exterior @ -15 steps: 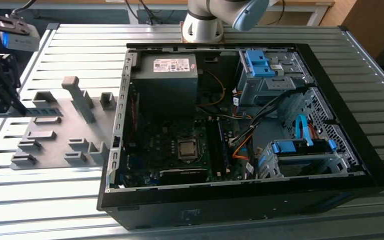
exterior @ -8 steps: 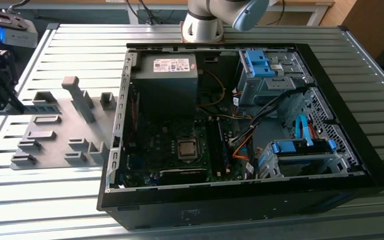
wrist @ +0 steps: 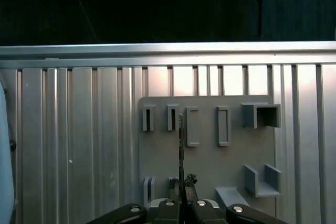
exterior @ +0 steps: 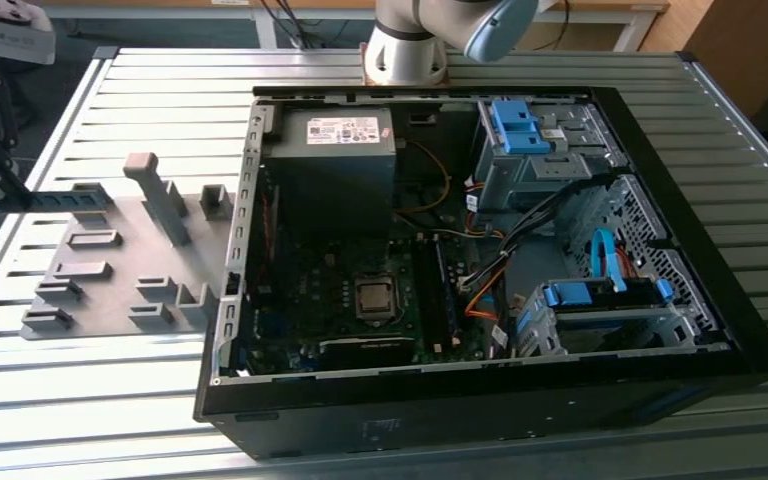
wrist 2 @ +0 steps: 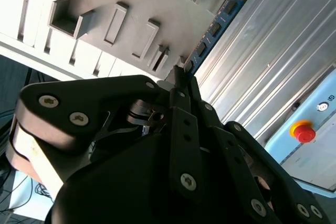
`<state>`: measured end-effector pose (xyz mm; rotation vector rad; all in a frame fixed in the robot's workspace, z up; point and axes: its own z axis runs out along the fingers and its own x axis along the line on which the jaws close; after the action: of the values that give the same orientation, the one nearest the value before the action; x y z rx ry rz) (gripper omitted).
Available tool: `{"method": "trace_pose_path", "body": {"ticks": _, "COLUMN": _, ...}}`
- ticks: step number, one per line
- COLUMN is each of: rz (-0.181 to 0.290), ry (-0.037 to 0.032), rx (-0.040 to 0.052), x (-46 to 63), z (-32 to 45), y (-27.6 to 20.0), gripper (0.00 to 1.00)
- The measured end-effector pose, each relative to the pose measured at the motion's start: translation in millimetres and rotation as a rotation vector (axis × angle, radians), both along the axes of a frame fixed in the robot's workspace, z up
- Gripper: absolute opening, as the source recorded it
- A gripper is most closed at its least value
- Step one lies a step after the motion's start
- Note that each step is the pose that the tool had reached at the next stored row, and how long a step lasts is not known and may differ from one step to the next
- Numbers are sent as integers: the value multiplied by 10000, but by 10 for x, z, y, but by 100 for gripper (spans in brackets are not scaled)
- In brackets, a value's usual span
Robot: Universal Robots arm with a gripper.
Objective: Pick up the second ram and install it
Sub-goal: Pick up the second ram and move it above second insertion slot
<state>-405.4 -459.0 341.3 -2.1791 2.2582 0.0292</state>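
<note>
The second ram is a thin blue-green strip with small chips, sticking out from my fingertips. My gripper is shut on the middle of it. In the first wrist view the ram shows edge-on above the grey holder plate, with my gripper clamped on it. In the exterior view my gripper hangs at the far left, and the ram points from it over the holder plate. The open computer case lies to the exterior view's right.
Grey holder blocks stand up from the plate. Inside the case are a power supply, a processor socket, loose cables and blue drive brackets. The arm's base stands behind the case. A red stop button sits on a pendant on the table.
</note>
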Motion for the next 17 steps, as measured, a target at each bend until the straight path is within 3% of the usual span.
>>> {"method": "trace_pose_path", "body": {"ticks": 4, "rz": 0, "ry": -1, "rx": 1, "x": 0, "z": 39, "y": 0, "gripper": 14}}
{"method": "trace_pose_path", "body": {"ticks": 17, "rz": 0, "ry": -1, "rx": 1, "x": 0, "z": 53, "y": 0, "gripper": 14}}
